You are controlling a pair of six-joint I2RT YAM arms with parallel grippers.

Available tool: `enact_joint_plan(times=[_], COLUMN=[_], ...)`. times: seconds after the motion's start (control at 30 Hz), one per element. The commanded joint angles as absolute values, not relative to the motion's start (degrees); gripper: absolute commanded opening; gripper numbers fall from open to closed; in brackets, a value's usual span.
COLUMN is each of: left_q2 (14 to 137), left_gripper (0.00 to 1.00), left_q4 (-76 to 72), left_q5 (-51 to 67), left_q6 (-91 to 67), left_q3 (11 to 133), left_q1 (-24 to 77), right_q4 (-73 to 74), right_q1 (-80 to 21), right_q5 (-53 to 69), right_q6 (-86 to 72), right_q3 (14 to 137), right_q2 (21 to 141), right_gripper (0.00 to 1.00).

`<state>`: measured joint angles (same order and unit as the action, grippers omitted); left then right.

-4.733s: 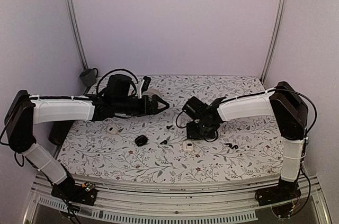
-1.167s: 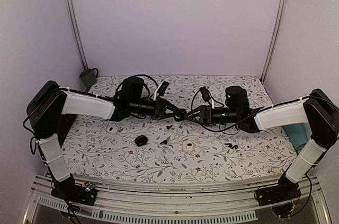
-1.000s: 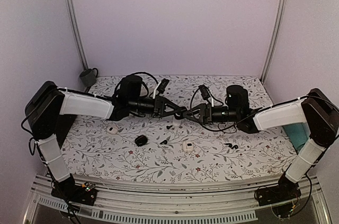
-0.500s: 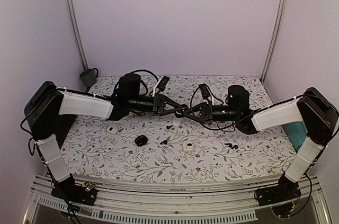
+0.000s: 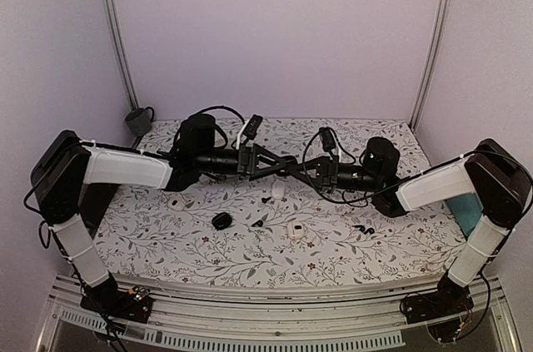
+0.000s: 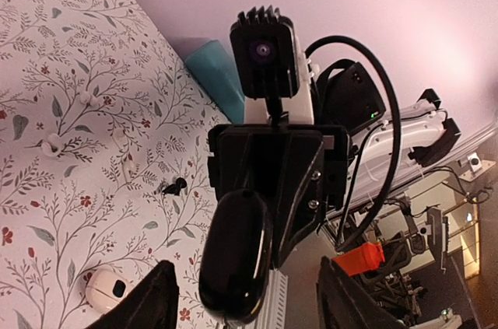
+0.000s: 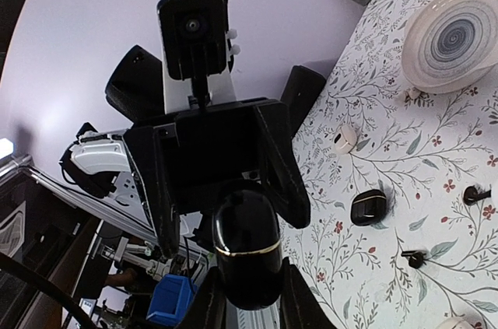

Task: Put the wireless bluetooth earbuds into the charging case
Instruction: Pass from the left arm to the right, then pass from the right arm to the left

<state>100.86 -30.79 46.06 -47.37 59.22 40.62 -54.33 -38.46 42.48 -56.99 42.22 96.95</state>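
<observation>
Top view: both arms reach in over the table (image 5: 166,248) and meet nose to nose in the air above its middle. left gripper (image 5: 286,166) jaws are splayed in a V. right gripper (image 5: 305,170) tips sit at the mouth of that V. The held case is black on black there, so I can't separate it out. earbuds (image 5: 266,200) lie loose on the table: that one just below the meeting point, another earbud (image 5: 258,222) nearer the bases, and a pair of earbuds (image 5: 363,228) side by side off to the right. They're too small here to read stem direction. A spare black case (image 5: 221,220) and a white case (image 5: 296,229) lie among them.

Left wrist: charging case (image 6: 237,259) is a glossy black oval. Its long axis runs up the frame, in line with the fingers, and its far end is buried in the right gripper's block. Left fingers (image 6: 156,298) stand wide with a clear gap on each side, holding nothing. The earbud pair sits on the table beyond, the row tilting up to the right.

Right wrist: the right gripper's jaws are pinched tight on the near end of the charging case. Its long axis again runs up the frame, far end toward the left gripper, with a gold seam across the short axis. The left gripper's fingers flank that far end, spread apart. Two earbuds lie on the table to the right, long axes roughly across the frame. A patterned plate (image 7: 455,37) is at the top right.
</observation>
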Motion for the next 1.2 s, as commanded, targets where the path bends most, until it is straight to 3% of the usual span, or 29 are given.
enact_joint_plan(times=[0.0,0.3,0.4,0.77,0.93,1.17], left_q2=[97.0,93.0,92.5,89.7,88.1,89.7], left_gripper=[0.62,0.63,0.6,0.65,0.65,0.64], left_q4=[-37.4,-47.6,-47.6,-33.8,-47.9,-52.7], left_q5=[43.0,36.4,34.0,27.8,30.0,31.0], left_q6=[-49.9,-51.2,-49.0,-42.9,-45.7,-48.6], left_q3=[56.0,50.2,49.9,52.0,45.7,45.7], left_q1=[41.2,41.4,41.7,42.5,42.0,41.9], right_q4=[-65.0,-67.7,-67.7,-66.9,-66.7,-63.9], right_q1=[-38.8,-40.0,-40.2,-40.2,-40.5,-41.8], right_q5=[38.4,35.0,34.0,31.7,31.3,30.6], right_q6=[-61.9,-64.3,-64.4,-63.0,-62.8,-60.7], right_q3=[41.3,43.0,43.0,42.8,43.2,45.1], right_q2=[97.9,97.8,96.9,94.0,93.8,93.2], right_gripper=[0.04,0.04,0.04,0.04,0.04,0.04])
